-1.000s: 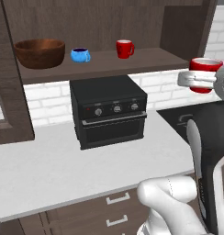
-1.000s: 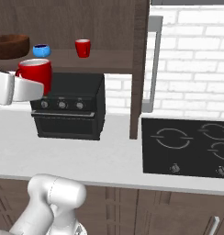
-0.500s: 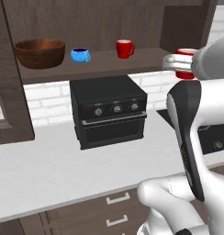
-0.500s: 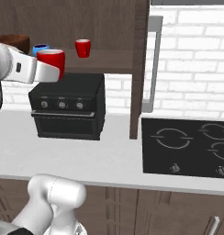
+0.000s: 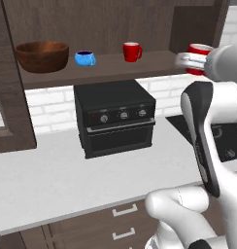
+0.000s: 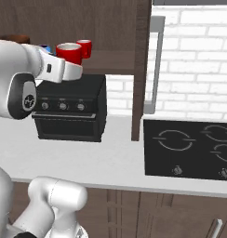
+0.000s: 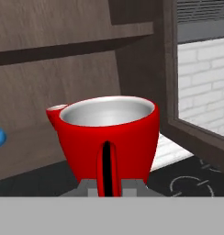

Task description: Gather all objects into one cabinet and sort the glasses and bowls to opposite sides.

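My gripper [image 5: 187,61] is shut on a red mug [image 5: 200,57], held upright in the air at the right end of the cabinet's long shelf [image 5: 110,65]. In the hand view the mug [image 7: 109,135] sits right above the gripper [image 7: 107,184]. In the right base view the held mug [image 6: 69,52] hangs in front of the shelf, next to the second red mug [image 6: 84,47]. On the shelf stand the brown wooden bowl [image 5: 42,55] at the left, the blue cup [image 5: 85,58] beside it, and the second red mug [image 5: 132,51] in the middle.
A black countertop oven [image 5: 115,116] stands on the grey counter [image 5: 47,180] under the shelf. A black cooktop [image 6: 190,148] lies to the right. The cabinet's glass-paned door [image 6: 155,65] stands open at the right, beside the cabinet's side wall [image 6: 139,69].
The arm has lifted the held red mug and carried it from low at the side up to shelf height, close to the shelf's right end. The things on the shelf have not moved.
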